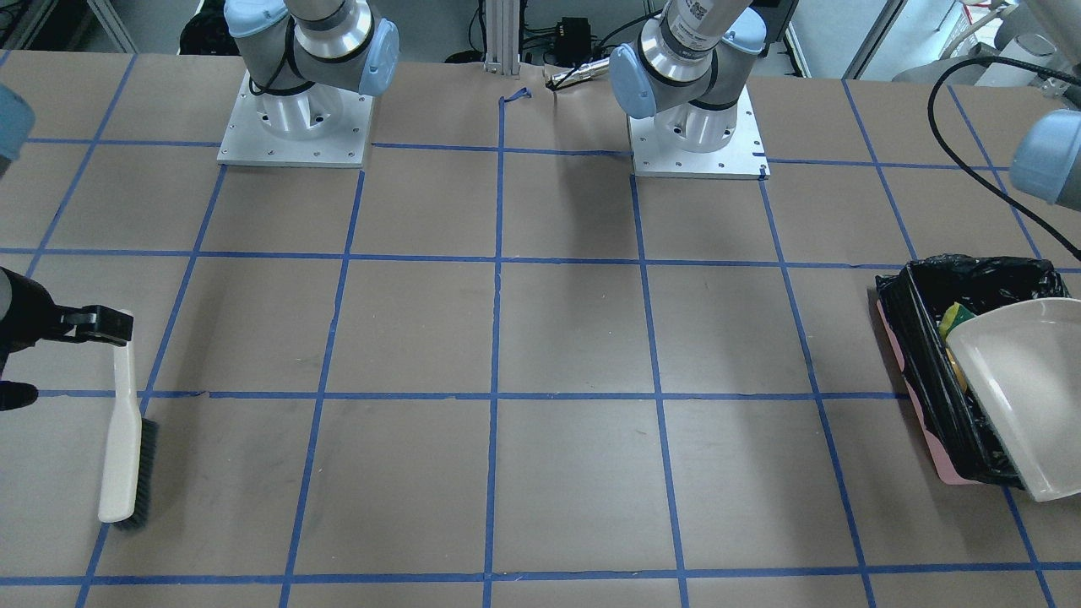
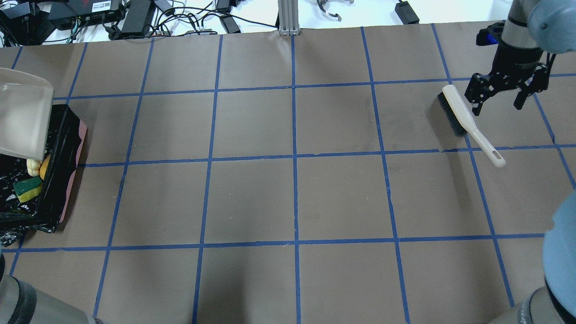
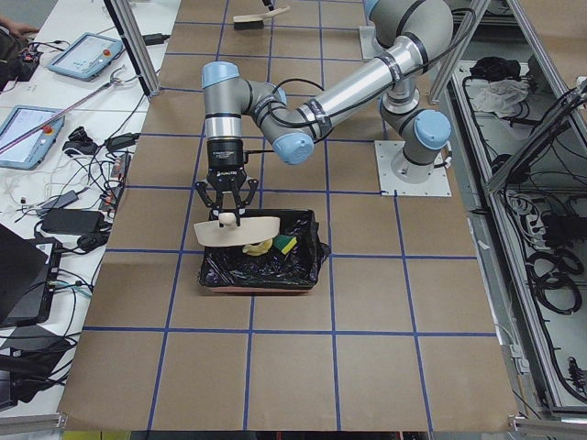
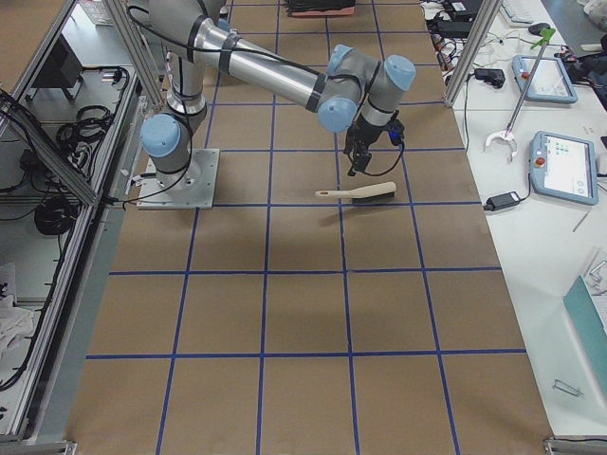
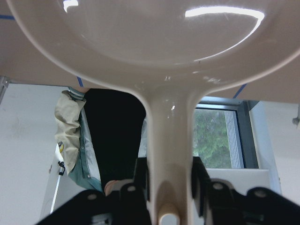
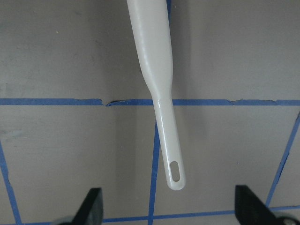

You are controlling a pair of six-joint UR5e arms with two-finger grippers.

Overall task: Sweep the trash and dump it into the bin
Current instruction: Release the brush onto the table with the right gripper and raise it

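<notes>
The pink bin (image 2: 72,180), lined with a black bag, stands at the table's left end. Inside it lies trash: a yellow-and-green sponge (image 2: 28,189) and an amber lump (image 2: 43,167) beside a pale piece. A beige dustpan (image 2: 22,117) hangs tilted over the bin (image 3: 261,266), and my left gripper (image 5: 168,187) is shut on its handle. A white brush (image 2: 468,121) with dark bristles lies on the table at the right end. My right gripper (image 2: 497,107) hovers open above the brush handle (image 6: 164,117) without touching it.
Brown paper with a blue tape grid covers the table (image 2: 292,198). Both arm bases (image 1: 296,118) sit on plates at the robot's edge. Cables and power supplies (image 2: 135,15) lie beyond the far edge.
</notes>
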